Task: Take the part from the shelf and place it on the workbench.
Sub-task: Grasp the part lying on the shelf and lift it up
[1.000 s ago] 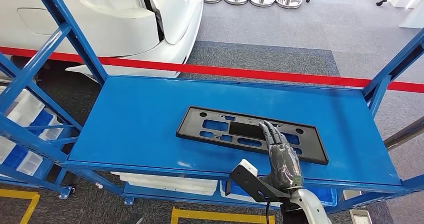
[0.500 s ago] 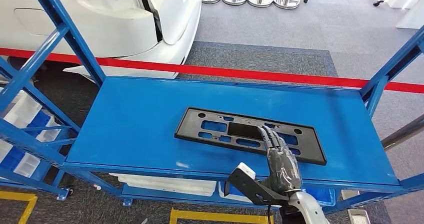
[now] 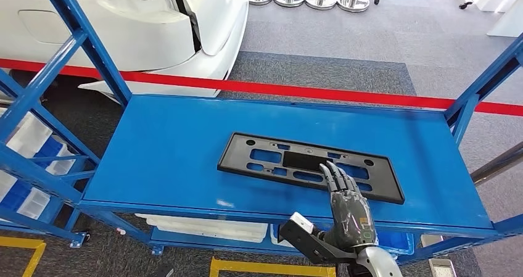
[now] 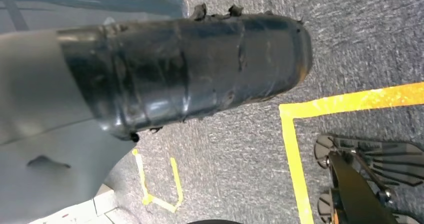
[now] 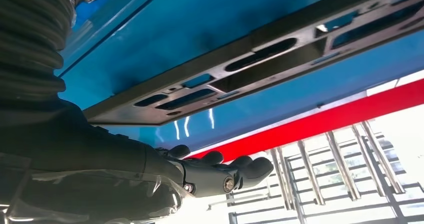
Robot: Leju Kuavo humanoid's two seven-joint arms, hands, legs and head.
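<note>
Part (image 3: 311, 165): flat black slotted plate, lying on blue shelf (image 3: 172, 153). Right hand (image 3: 346, 203) open above its near edge, drawn back slightly. Left hand (image 4: 185, 69): state unclear.

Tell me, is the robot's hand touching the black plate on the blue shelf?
Cannot tell. In the head view the right hand overlaps the black plate, hiding any gap; the right wrist view doesn't plainly show contact either.

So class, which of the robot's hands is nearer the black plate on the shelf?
Right. The right hand reaches over the black plate; the left hand hangs above the floor.
</note>
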